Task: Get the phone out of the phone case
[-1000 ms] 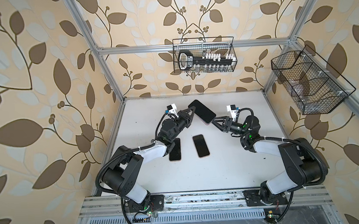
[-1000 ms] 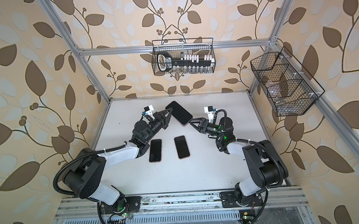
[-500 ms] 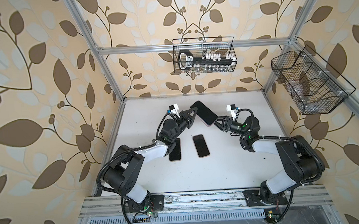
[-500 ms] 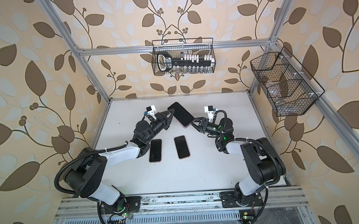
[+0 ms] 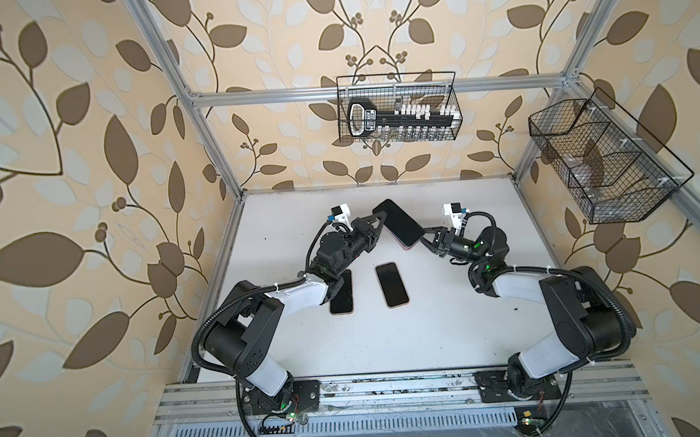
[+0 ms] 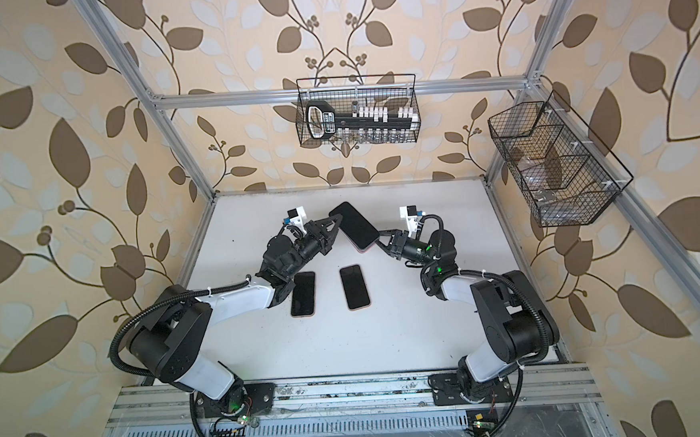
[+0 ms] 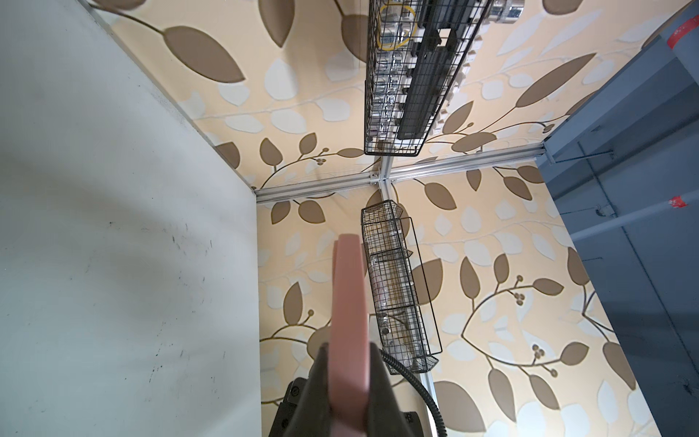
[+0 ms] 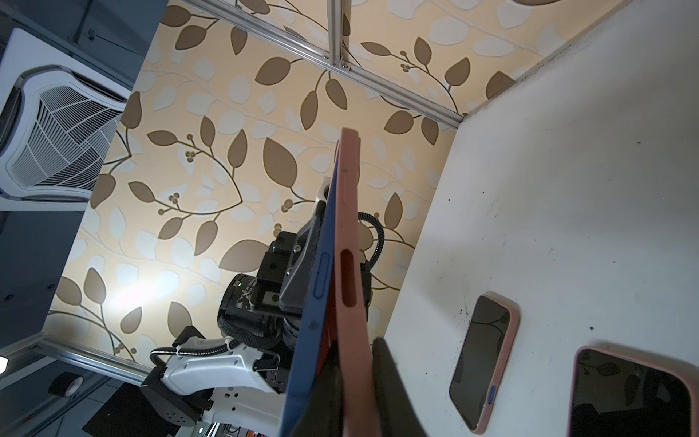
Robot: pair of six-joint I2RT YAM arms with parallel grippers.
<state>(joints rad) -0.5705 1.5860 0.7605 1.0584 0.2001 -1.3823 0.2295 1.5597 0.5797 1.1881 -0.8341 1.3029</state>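
Observation:
A blue phone (image 8: 319, 287) in a pink phone case (image 8: 350, 234) hangs tilted above the table's back middle in both top views (image 5: 398, 225) (image 6: 357, 226). My left gripper (image 5: 382, 221) (image 7: 348, 363) is shut across one end of it, and the pink case edge (image 7: 350, 302) shows between its jaws. My right gripper (image 5: 422, 236) (image 8: 355, 352) is shut on the case's wall at the opposite corner. One finger sits between phone and case, the other outside the case. At that corner the phone stands apart from the case.
Two more phones in pink cases lie screen up on the white table (image 5: 450, 325), one (image 5: 341, 291) by the left forearm and one (image 5: 392, 284) at the middle. A wire basket (image 5: 398, 114) hangs on the back wall and another basket (image 5: 603, 162) on the right wall.
My right gripper stayed at the held phone's corner and went from open to shut on the case's wall. The left gripper kept its grip and barely moved.

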